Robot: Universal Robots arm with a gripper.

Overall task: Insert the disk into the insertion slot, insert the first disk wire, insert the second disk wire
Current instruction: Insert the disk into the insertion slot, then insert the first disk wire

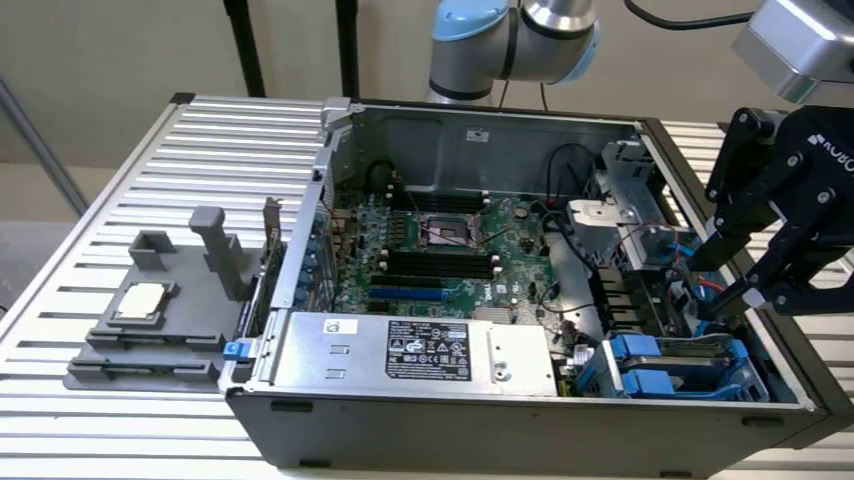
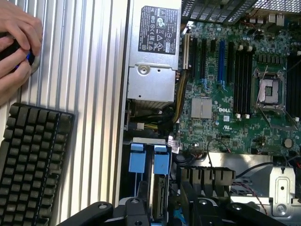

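At the near corner of the open grey computer case (image 1: 534, 420), on the exterior view's right, the blue-grey plastic insertion slot (image 1: 641, 368) holds the silver-grey disk (image 2: 158, 197); the black hand (image 1: 741, 303) hovers just above, fingers apart, gripping nothing.

— Where does the drive cage (image 1: 681, 365) sit?
— In the computer case (image 1: 534, 430), in the near corner on the exterior view's right, beside the power supply (image 1: 414, 350). The circuit board (image 1: 441, 250) lies behind both.
— And outside?
— A holder (image 1: 160, 310) stands on the table (image 1: 174, 170), on the exterior view's left.
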